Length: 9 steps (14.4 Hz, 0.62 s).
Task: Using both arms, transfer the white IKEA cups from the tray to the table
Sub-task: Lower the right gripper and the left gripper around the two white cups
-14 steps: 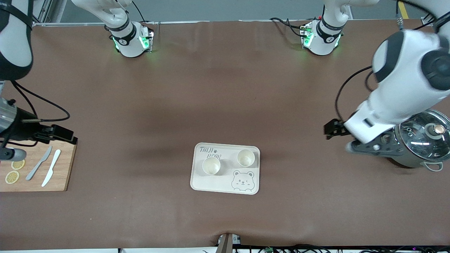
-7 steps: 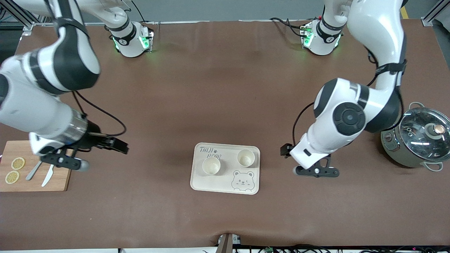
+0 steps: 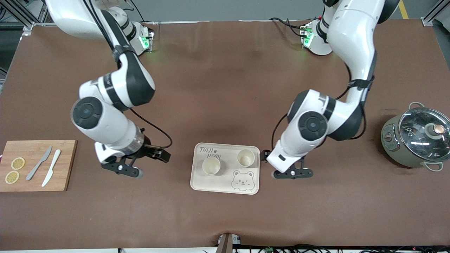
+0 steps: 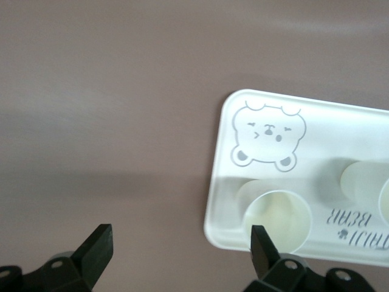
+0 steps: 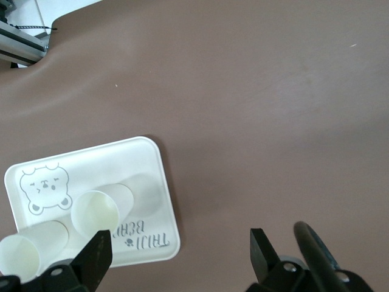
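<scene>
Nothing is moved yet: both cups [image 3: 211,165] [image 3: 245,157] stand on the tray [image 3: 225,188], with the left claw [image 3: 291,173] wide at its 3 o'clock and the right claw [image 3: 121,168] wide at 9 o'clock over the worktop [image 3: 225,88].

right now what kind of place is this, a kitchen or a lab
Likely a robot lab staged with kitchenware: two white robot arms bolted to a brown-covered table, a cream bear-print tray, and a wooden cutting board.

Robot lab, two white arms [image 3: 116,105] bolted to brown-sheeted table [image 3: 225,88], aluminium framing, loose cables
</scene>
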### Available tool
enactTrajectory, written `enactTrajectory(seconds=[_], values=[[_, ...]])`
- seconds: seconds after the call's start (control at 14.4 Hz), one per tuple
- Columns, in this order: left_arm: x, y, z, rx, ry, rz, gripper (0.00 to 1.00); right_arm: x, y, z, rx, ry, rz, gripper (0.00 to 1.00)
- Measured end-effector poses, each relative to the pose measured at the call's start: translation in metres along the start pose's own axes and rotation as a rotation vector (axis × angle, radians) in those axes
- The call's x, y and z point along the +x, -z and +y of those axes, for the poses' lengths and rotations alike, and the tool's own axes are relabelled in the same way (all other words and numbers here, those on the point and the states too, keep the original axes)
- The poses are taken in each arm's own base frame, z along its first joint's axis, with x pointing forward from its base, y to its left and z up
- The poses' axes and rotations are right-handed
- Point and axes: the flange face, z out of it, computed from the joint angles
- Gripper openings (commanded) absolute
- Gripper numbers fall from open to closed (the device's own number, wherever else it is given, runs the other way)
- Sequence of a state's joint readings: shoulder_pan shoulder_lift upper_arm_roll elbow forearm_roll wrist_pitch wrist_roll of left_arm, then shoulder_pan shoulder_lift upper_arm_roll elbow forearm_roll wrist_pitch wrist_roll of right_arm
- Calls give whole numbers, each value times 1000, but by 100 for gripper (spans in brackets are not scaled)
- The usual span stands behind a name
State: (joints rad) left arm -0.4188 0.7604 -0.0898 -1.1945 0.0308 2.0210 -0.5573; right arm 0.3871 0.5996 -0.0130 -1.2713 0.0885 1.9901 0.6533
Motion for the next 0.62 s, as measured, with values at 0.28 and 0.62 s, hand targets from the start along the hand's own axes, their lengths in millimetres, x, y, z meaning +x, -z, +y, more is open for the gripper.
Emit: enactTrajectory(seconds=[0.28,0.62], values=[[-10,-46,22,-10,26,2,100,-34,-58,-43,-60,-11,25,100],[-15,-49,31,-9,48,2,100,-59,-105,-70,-59,-4,35,100]])
